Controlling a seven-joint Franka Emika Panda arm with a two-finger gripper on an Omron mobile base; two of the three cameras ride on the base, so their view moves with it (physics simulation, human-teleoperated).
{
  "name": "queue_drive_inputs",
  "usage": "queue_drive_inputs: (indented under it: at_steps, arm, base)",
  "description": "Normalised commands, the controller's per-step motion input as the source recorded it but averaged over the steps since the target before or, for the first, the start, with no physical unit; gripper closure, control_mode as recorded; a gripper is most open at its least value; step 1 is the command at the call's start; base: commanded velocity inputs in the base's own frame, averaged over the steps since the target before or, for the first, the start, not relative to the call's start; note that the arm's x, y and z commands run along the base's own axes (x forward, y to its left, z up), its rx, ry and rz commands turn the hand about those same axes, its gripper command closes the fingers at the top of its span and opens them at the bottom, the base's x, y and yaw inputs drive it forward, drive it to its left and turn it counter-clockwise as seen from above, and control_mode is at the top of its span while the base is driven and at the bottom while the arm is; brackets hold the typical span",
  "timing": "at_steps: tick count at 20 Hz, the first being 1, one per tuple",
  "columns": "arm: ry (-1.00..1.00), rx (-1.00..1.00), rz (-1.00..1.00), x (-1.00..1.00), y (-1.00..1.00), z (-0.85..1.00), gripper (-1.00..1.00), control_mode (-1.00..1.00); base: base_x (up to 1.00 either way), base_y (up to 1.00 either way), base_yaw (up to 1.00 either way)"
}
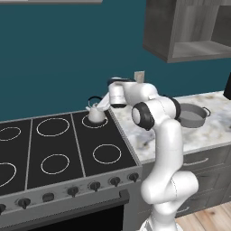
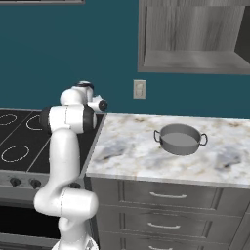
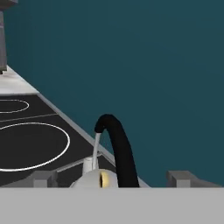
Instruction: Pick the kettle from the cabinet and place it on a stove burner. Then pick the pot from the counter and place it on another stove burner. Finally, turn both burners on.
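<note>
Teal wall is standing behind a black glass cooktop [image 1: 63, 149] with thin white rings. On its back right ring the small rounded white-silver kettle [image 1: 96, 114] is sitting, its thin black arched handle rising between the fingers of the hand [image 3: 111, 178], which is spread wide and released. Well to the hand's right, the shallow grey metal pot [image 2: 179, 138] is resting on the marble-patterned table [image 2: 146, 156].

The kettle [image 1: 96, 113] occupies the far right burner [image 1: 95, 121] beside the counter [image 2: 146, 151]; the other rings lie bare. The pot [image 2: 179, 138] stands alone on open counter, under the cabinet [image 2: 190, 36].
</note>
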Motion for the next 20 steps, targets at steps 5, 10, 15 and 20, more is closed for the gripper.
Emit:
queue_drive_inputs:
  at_steps: [5, 10, 15, 20]
  arm:
    - [-0.03, 0.0, 0.05, 0.0, -0.05, 0.01, -1.0, -1.0]
    - [-0.05, 0.0, 0.06, 0.0, -0.02, 0.07, -1.0, -1.0]
    - [-0.04, 0.0, 0.05, 0.0, -0.04, 0.11, -1.0, -1.0]
    - [-0.03, 0.0, 0.02, -0.01, -0.08, 0.16, -1.0, -1.0]
  base:
    - [0.0, 0.0, 0.0]
    - [0.0, 0.0, 0.0]
    - [0.0, 0.0, 0.0]
    - [0.0, 0.0, 0.0]
